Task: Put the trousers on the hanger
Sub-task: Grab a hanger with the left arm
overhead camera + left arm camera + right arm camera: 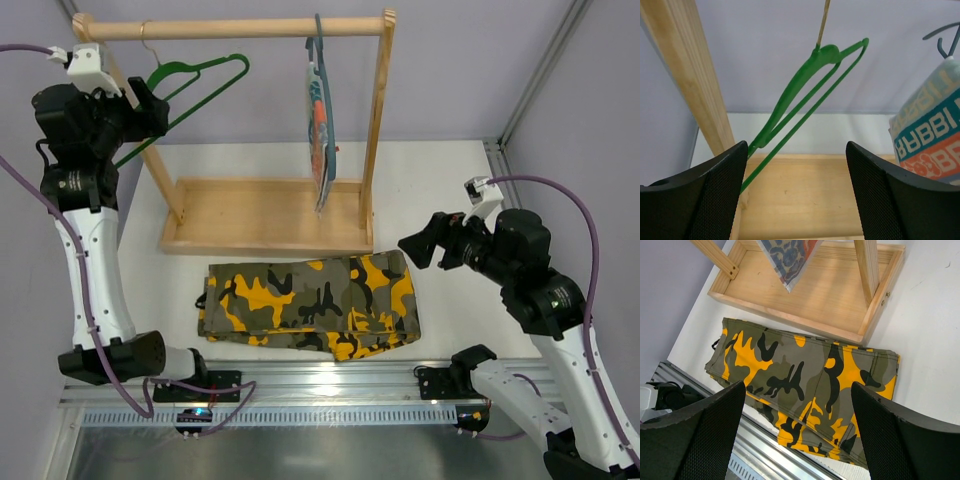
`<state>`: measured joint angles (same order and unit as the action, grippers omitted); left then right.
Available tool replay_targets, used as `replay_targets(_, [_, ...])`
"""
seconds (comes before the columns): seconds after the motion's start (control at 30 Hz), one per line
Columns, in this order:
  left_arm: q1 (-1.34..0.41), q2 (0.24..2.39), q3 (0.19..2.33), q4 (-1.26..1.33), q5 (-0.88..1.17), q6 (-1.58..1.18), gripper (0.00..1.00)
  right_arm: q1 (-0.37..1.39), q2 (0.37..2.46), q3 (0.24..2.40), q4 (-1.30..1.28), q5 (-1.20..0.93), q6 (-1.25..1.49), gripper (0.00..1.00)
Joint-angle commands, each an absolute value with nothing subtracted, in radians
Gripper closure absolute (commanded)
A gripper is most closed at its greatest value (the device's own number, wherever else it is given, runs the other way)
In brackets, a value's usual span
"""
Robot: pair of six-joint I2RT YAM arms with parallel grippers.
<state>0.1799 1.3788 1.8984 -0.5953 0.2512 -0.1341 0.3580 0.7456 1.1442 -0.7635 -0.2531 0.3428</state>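
Top view: folded olive, black and yellow-orange camouflage fabric trousers lie flat at lower centre, untouched. Thin bright green wire-like hanger hangs from the wooden rack's rail, upper left. Left gripper is just beside it; right gripper is at mid-right.

Left wrist view: fingers spread wide, hanger's lower end at the left finger, nothing clasped.

Right wrist view: fingers apart and empty, trousers below.

Step looks like fetching the hanger. The next move likely calls for closing on its frame, then unhooking it.
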Motion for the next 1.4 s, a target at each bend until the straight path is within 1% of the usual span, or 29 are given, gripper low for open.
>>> replay_targets(0.0, [0.198,1.399,1.861,-0.534,0.420,-0.152,0.21,0.360,0.736,1.138,-0.723,-0.242,0.327,0.11])
replay_targets(0.13, [0.199,1.422,1.852,-0.545,0.439,-0.143,0.25,0.361,0.736,1.120,-0.719,-0.239,0.325,0.12])
replay_targets(0.23, [0.199,1.411,1.830,-0.532,0.466,-0.146,0.30,0.361,0.735,1.112,-0.713,-0.238,0.330,0.12])
replay_targets(0.37, [0.198,1.390,1.799,-0.514,0.453,-0.140,0.30,0.361,0.730,1.109,-0.712,-0.238,0.328,0.12])
replay_targets(0.5, [0.199,1.355,1.810,-0.494,0.535,-0.146,0.29,0.360,0.729,1.103,-0.713,-0.236,0.327,0.12])
replay_targets(0.6, [0.198,1.307,1.804,-0.450,0.537,-0.146,0.29,0.361,0.730,1.094,-0.701,-0.241,0.330,0.12])
replay_targets(0.63, [0.196,1.295,1.789,-0.434,0.491,-0.143,0.29,0.360,0.735,1.089,-0.698,-0.245,0.331,0.12])
replay_targets(0.73, [0.198,1.256,1.754,-0.382,0.387,-0.108,0.25,0.362,0.733,1.086,-0.695,-0.255,0.334,0.11])
replay_targets(0.77, [0.196,1.252,1.747,-0.370,0.379,-0.097,0.22,0.361,0.732,1.083,-0.693,-0.255,0.336,0.12])
replay_targets(0.83, [0.198,1.261,1.740,-0.362,0.356,-0.048,0.20,0.361,0.727,1.083,-0.692,-0.253,0.334,0.12])
replay_targets(0.93, [0.198,1.310,1.762,-0.394,0.345,-0.032,0.21,0.362,0.726,1.081,-0.696,-0.252,0.328,0.12])
replay_targets(1.03, [0.207,1.359,1.819,-0.442,0.374,-0.035,0.22,0.362,0.721,1.077,-0.703,-0.245,0.324,0.12])
replay_targets(1.2, [0.276,1.422,1.906,-0.446,0.577,-0.133,0.22,0.362,0.706,1.062,-0.716,-0.233,0.314,0.11])
replay_targets(1.37, [0.304,1.427,1.936,-0.456,0.588,-0.147,0.21,0.362,0.692,1.022,-0.690,-0.255,0.327,0.11])
